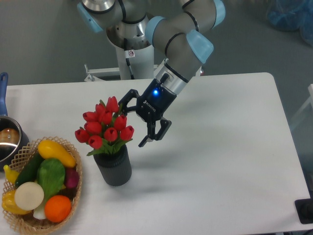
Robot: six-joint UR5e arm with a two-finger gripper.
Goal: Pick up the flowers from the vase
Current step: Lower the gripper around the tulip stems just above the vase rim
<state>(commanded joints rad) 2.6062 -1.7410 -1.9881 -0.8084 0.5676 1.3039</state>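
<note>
Where stems enter the vase (113, 168), flowers (106, 128) standing nearly upright, long axis vertical with a slight lean toward the left of the frame, red buds uppermost, green leaves spreading over the dark ribbed rim. Vase upright on the white table (230, 166), left of centre, just right of the wicker basket (73, 203) and apart from it. Gripper (131, 120) at bud height on the right flank of the bunch, fingers spread wide, nothing held; upper finger (124, 98) reaching over toward the top buds, lower finger (153, 134) hanging clear to the right of the vase; contact between upper finger and buds not resolvable. Blue indicator light lit on the gripper body. Arm (183, 46) descending from the upper centre, grey links with pale blue joint caps, base column behind the far table edge.

Table top plain white with rounded corners; grey floor beyond; blue bundle (291, 17) at upper right; small black object (305, 210) at the lower right table edge.

Basket filled with a yellow squash, green vegetables, a purple piece, a white round piece and an orange. Metal pot (7, 142) with blue handle at the left edge, partly cut off.
</note>
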